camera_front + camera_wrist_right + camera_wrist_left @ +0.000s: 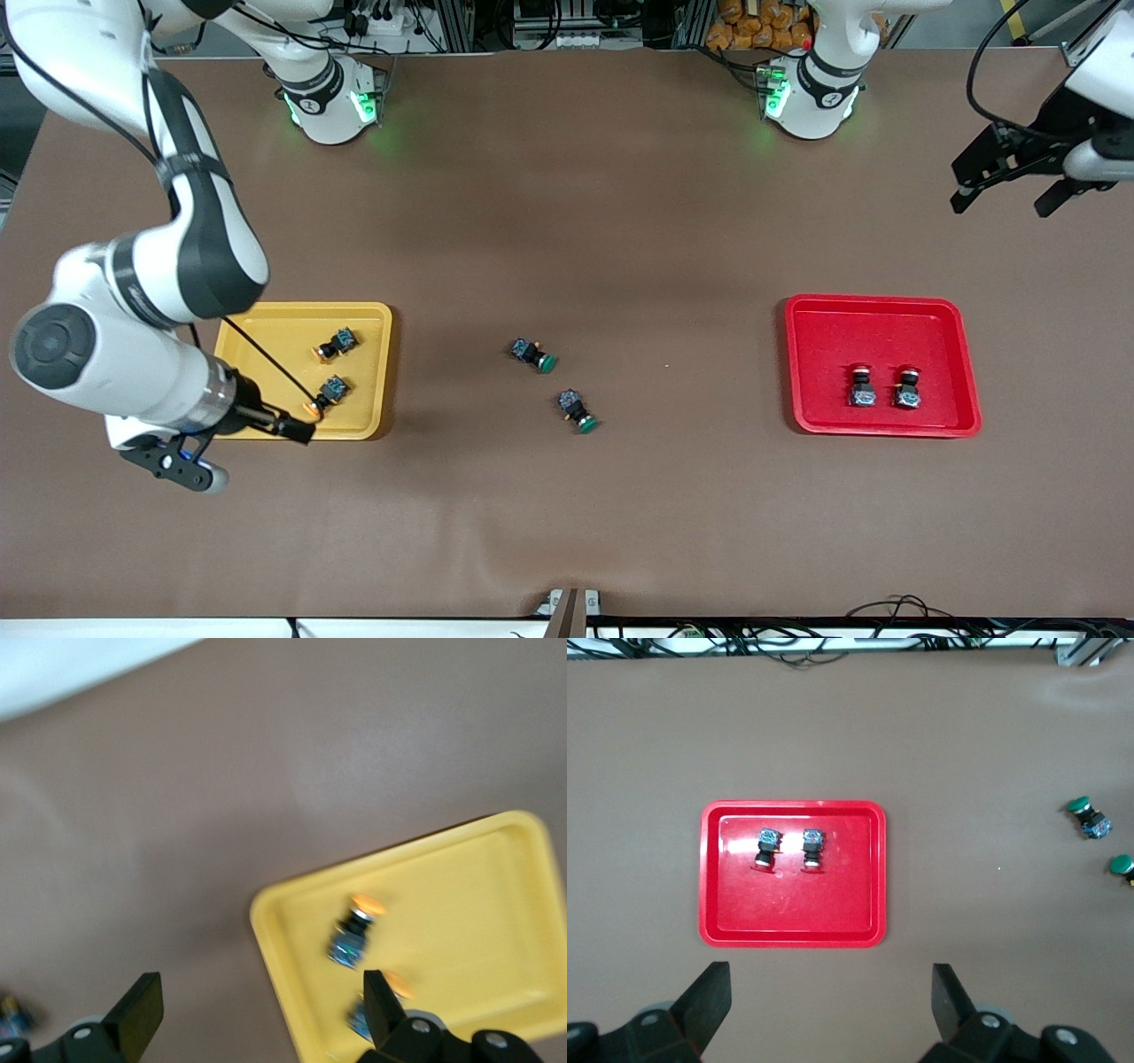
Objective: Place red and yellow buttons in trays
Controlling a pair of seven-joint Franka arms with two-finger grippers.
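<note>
**All four buttons trayed; sorting looks finished**

The yellow tray [372, 372], at mid-left of the front frame toward the right arm's end of the surface [620, 221], holds both yellow-capped buttons: one [336, 344] in its upper right part, the other [326, 395] nearer the front camera, close to the tray's lower rim. The red tray [961, 354], at mid-right of the frame toward the left arm's end, holds both red-capped buttons [862, 387] [907, 388] side by side, just apart, caps pointing toward the arms' bases.

Two green-capped buttons [533, 354] [577, 410] lie on the bare surface in the centre of the frame, between the trays and well apart from both. The task does not name them, so they likely belong where they are.

The right end effector [244, 447] hangs at lower left of the frame, over the front corner of the yellow tray, fingers spread wide and carrying nothing. The left end effector [1005, 197] waits at upper right, over bare surface above the red tray in the frame, likewise spread wide and empty.

Judging from this layout, every red and yellow button is already in a tray of its own colour, and nothing appears left but for the arms to retire.
</note>
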